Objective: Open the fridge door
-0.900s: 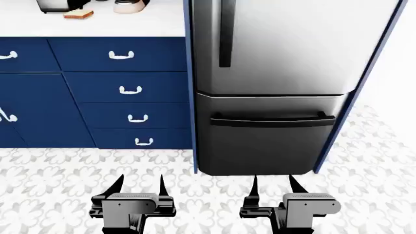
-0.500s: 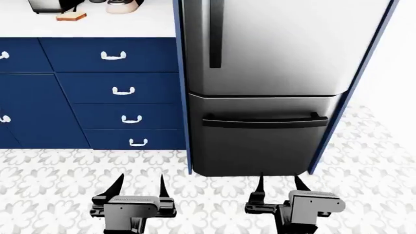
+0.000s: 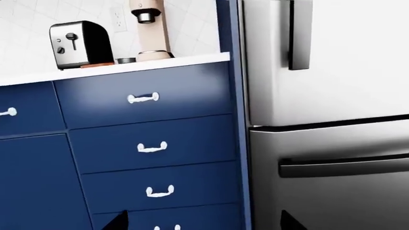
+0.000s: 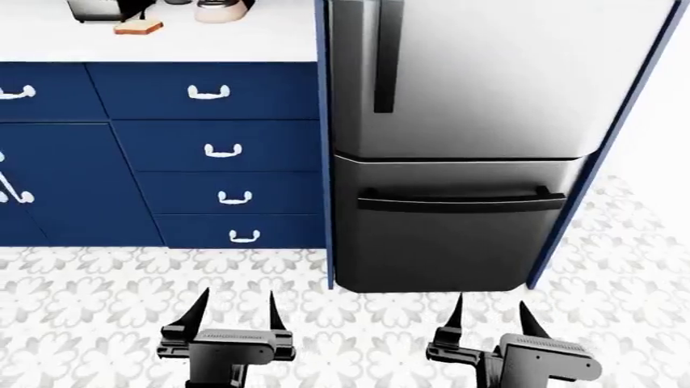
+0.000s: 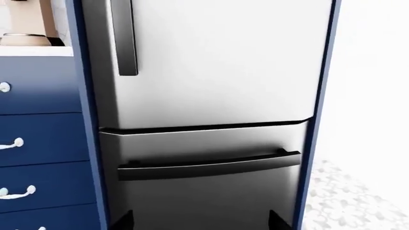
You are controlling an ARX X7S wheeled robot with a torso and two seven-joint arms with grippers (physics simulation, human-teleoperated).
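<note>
The fridge door (image 4: 506, 73) is a tall glossy steel panel, closed, with a long vertical black bar handle (image 4: 385, 56) along its left edge. It also fills much of the right wrist view, fridge door (image 5: 223, 62) and handle (image 5: 124, 38), and shows in the left wrist view as fridge door (image 3: 345, 52) with handle (image 3: 300, 33). My left gripper (image 4: 233, 311) hangs low over the floor, open and empty, in front of the navy drawers. My right gripper (image 4: 490, 315) is open and empty too, facing the lower drawer front, well below the handle.
Under the door sits a darker drawer front (image 4: 453, 242) with a horizontal black handle (image 4: 461, 200). Navy cabinet drawers (image 4: 216, 145) with white handles stand left of the fridge. A toaster (image 3: 80, 44) and a beige appliance (image 3: 149, 26) stand on the white counter. Patterned tile floor (image 4: 86, 323) lies below.
The view has shifted so the fridge and cabinets sit further right than half a second ago. My right gripper has moved right and slightly lower. Both grippers stay open.
</note>
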